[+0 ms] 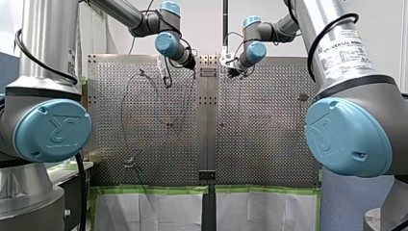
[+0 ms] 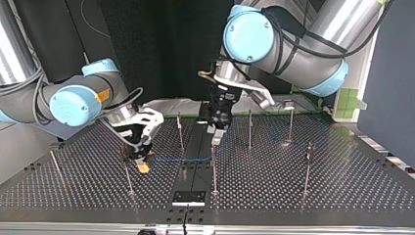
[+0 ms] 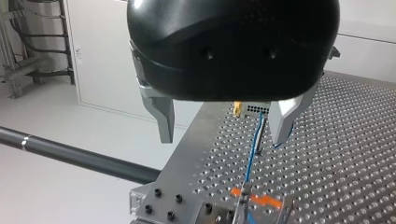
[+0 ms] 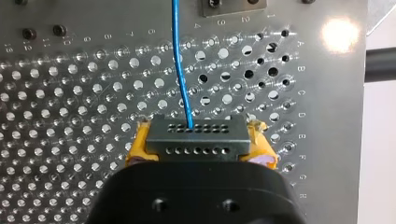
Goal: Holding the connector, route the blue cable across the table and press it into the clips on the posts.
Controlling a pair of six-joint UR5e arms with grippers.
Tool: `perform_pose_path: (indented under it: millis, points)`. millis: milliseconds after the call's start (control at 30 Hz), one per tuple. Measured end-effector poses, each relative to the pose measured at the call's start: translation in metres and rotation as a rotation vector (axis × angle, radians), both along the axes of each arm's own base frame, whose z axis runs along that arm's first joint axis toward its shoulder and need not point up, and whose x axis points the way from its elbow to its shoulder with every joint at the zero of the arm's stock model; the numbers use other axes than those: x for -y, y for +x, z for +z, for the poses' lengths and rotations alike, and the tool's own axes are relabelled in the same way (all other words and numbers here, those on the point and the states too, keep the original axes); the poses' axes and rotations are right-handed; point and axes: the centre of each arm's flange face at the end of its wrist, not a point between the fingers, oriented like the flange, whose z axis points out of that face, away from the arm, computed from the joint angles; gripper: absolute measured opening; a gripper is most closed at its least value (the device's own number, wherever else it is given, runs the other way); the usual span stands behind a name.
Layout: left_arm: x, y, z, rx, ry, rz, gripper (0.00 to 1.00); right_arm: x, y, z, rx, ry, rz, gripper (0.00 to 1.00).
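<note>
**Seat the cable in the centre clip**

Your right gripper (image 4: pixel 198 148) has its yellow pads (image 4: pixel 139 148) pinching the connector (image 4: pixel 196 133) from both sides, low over the tabletop (image 2: pixel 342 196) at the top view's left. The blue cable (image 2: pixel 181 159) leaves the connector's face and runs level across the middle seam to the post (image 2: pixel 214 169) near the centre. From there it goes on, faintly, toward the posts at that view's right.

Your left gripper (image 3: pixel 223 136) hangs above that centre post with its metal fingers (image 3: pixel 161 116) spread wide and nothing between them. In its wrist view the cable passes under the gap and meets the clip (image 3: pixel 245 200) with the orange part. I cannot tell whether the cable is already seated there.

The step in hand looks like the press at this clip.
- **Tension:** Have the right arm give a light pull so the span lies straight over the clip's slot. Do not pull hard enough to strain the single wire where it enters the connector.
- **Where to press:** Bring the left fingers down just beside the clip, not on it, so the push lands on the cable.
- **Direction:** The post is thin and will likely flex, so press straight down along its line rather than across it.
- **Slipping:** A wire this fine can slide off a metal finger, so go slowly and check the wrist view before lifting away.
- **Right arm:** Avoid any sideways tug from the right arm, which could kink the cable.
</note>
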Motion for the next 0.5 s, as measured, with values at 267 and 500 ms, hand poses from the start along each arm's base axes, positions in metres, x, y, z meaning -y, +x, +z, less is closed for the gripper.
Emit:
perform_pose_path:
  millis: [267,500]
  points:
    - [0.032,0.0,-0.005,-0.022,0.043,0.0,1.0,0.0,-0.001,0.001,0.001,0.0,-0.001,0.0]
    - [0.063,-0.01,0.01,0.004,0.031,-0.009,1.0,0.0,-0.001,0.001,0.001,0.0,-0.001,0.0]
